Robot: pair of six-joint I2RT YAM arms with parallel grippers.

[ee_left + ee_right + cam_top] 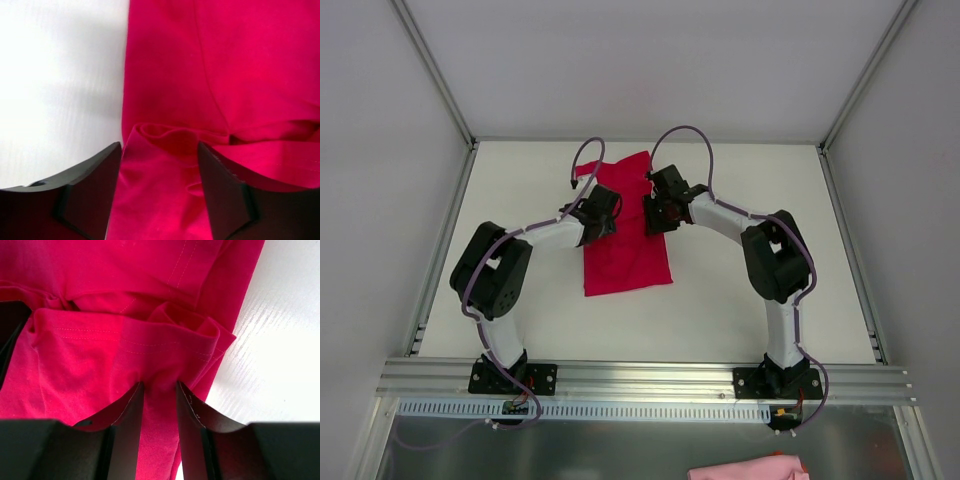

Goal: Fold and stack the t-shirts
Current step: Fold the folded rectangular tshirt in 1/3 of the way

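Note:
One crimson-red t-shirt [626, 265] lies in the middle of the white table, folded into a long narrow strip running from far to near. My left gripper [609, 213] is over its left edge about halfway along, and my right gripper [653, 213] is over its right edge opposite. In the left wrist view the gripper [159, 146] has its jaws wide apart with the red cloth [225, 65] lying loose between them. In the right wrist view the gripper [160, 385] pinches a puckered fold of the shirt [100, 270], whose hem bunches just ahead of the fingertips.
A pale pink cloth [750, 468] lies below the table's front aluminium rail [640, 378], near the right arm's base. White walls close the table in at the back and both sides. Bare white table [520, 180] shows left and right of the shirt.

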